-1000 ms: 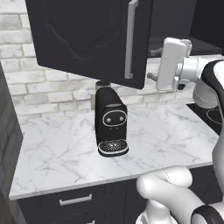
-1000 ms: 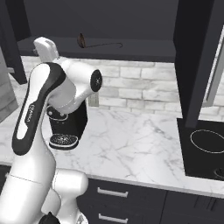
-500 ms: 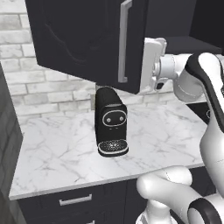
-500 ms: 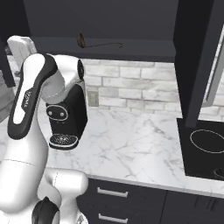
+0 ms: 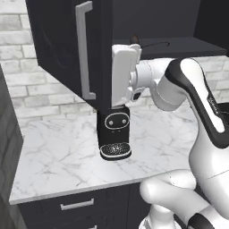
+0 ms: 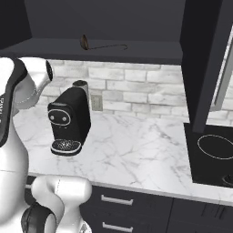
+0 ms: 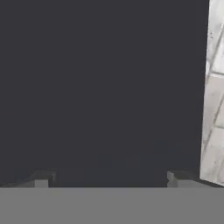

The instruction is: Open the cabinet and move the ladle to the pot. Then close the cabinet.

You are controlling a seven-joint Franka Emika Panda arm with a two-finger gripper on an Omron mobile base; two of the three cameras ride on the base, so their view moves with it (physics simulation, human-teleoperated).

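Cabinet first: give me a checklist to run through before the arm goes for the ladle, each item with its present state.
1. Both doors of the cabinet swung open: ok.
2. Ladle in sight on the cabinet shelf, lying free: ok.
3. Hand open and holding nothing: ok.
4. Hand lined up with the ladle: not ok; it faces the inner side of the left door.
5. Coffee machine out of the reach path: ok; it stands below the shelf on the counter.
6. Pot located: cannot tell; a burner ring shows on the cooktop.
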